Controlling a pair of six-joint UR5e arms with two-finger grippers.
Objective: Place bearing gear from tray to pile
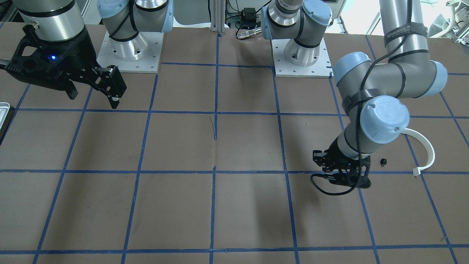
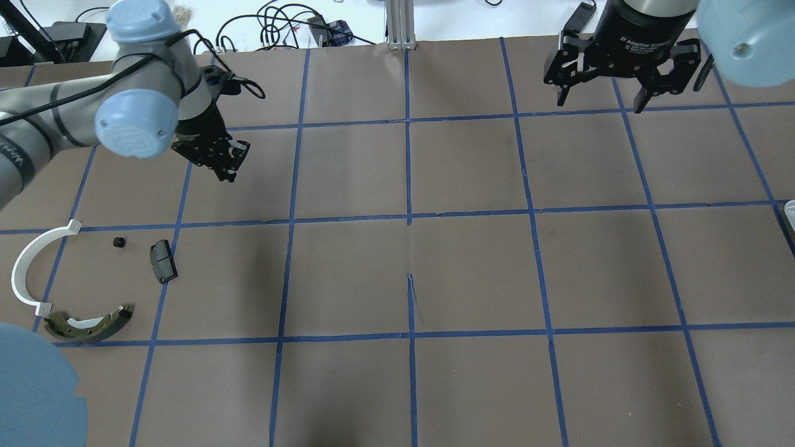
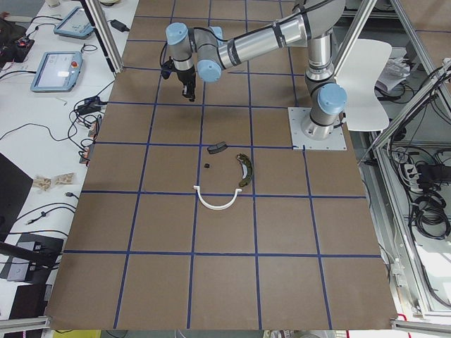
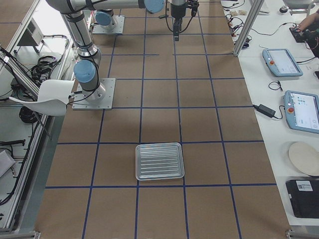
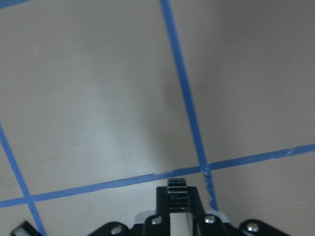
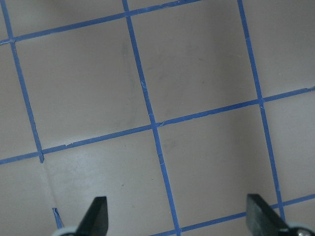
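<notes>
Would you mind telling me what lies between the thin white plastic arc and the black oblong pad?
A small black gear lies between the white arc and black pad, touching neither, per the overhead view.

Cut off, covered, tiny
We get only a sliver of the tray (image 1: 3, 109) at the front view's nine o'clock edge; the left arm (image 1: 384, 117) covers part of the pile (image 1: 427, 146), and the bearing gear (image 1: 383, 161) is a mere speck.
</notes>
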